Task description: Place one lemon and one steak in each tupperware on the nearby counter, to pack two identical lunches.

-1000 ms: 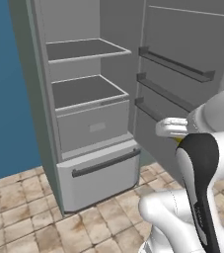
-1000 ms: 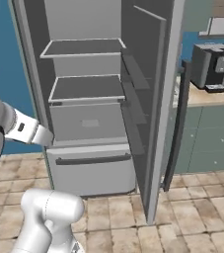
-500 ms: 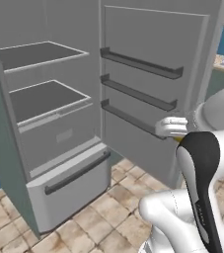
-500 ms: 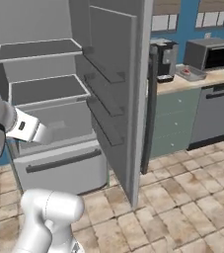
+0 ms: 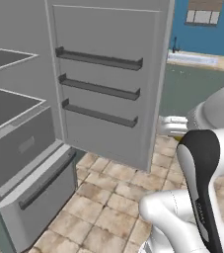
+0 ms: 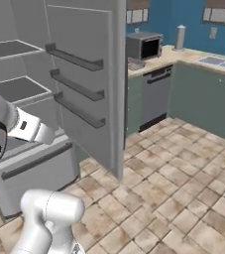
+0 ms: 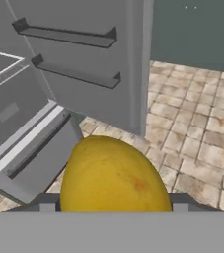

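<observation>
No text, label, brand, number or sign can be read in any of the pictures. The open fridge door (image 5: 103,79) and its drawer front (image 7: 39,158) are plain grey without any writing, and the microwave (image 6: 143,45) on the counter (image 6: 183,54) is too small and too blurred to show any letters. The lemon (image 7: 114,178) also has no sticker or mark with words on it.
</observation>
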{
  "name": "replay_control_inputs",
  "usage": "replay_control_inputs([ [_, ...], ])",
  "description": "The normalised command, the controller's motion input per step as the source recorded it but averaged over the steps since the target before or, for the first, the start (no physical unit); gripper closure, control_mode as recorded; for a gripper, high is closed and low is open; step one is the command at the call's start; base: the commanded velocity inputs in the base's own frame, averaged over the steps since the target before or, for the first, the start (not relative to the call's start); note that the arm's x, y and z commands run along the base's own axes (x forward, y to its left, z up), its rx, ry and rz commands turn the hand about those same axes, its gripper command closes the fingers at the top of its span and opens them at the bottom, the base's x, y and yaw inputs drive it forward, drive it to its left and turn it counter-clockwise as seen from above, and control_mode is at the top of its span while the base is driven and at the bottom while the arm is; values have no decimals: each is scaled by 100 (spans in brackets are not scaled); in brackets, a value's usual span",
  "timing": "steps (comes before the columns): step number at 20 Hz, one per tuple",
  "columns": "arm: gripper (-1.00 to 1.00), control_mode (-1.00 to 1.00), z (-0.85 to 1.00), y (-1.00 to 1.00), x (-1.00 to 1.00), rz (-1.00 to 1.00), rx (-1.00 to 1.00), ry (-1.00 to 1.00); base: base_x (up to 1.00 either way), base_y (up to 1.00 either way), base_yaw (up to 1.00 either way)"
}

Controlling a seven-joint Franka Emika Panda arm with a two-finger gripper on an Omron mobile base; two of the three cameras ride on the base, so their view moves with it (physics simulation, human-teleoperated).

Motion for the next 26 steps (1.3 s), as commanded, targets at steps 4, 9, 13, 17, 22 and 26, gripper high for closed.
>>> replay_control_inputs([
  [4, 100, 100, 0, 0, 0, 0, 0, 0, -100, 35, -54],
  [9, 100, 100, 0, 0, 0, 0, 0, 0, -98, 8, -55],
  [13, 100, 100, 0, 0, 0, 0, 0, 0, -46, -32, -57],
  [17, 100, 100, 0, 0, 0, 0, 0, 0, -4, -32, -53],
  [22, 100, 100, 0, 0, 0, 0, 0, 0, 5, -2, -37],
  [26, 100, 100, 0, 0, 0, 0, 0, 0, 44, 21, -6],
])
